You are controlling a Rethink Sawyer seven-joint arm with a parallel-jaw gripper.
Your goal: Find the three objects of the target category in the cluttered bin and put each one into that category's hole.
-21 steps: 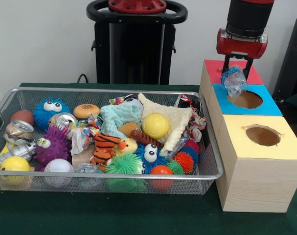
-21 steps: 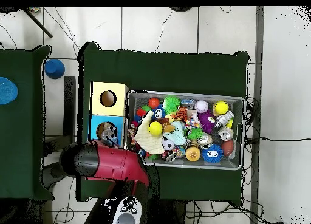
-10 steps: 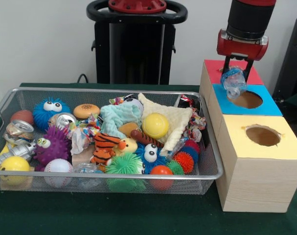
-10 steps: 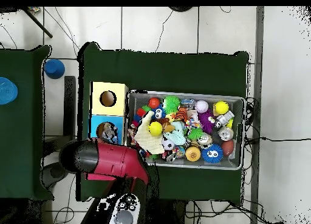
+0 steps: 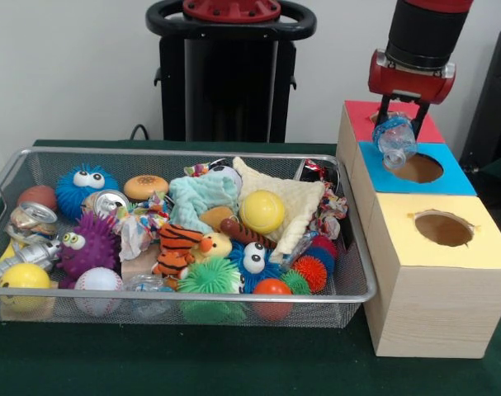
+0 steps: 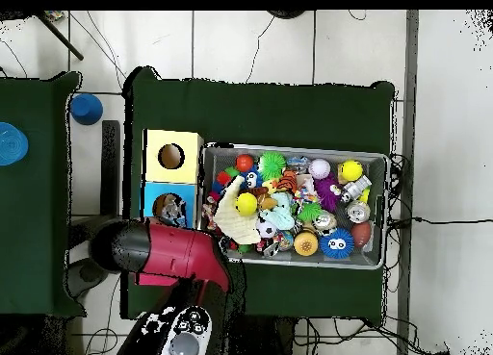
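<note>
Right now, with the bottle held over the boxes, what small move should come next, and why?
Probably shift slightly toward the blue box's hole and release: the gripper holds the crushed plastic bottle just above that hole's far-left rim, not squarely over the opening.

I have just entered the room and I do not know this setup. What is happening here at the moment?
The red and black robot arm is holding a crumpled clear plastic bottle in its claw. The bottle hangs just over the round hole in the blue box, so it has not been dropped in yet. Beside the boxes, the wire bin is full of mixed things: balls, spiky toys, cans and cloths. The yellow box and its hole are not in use now.
</note>
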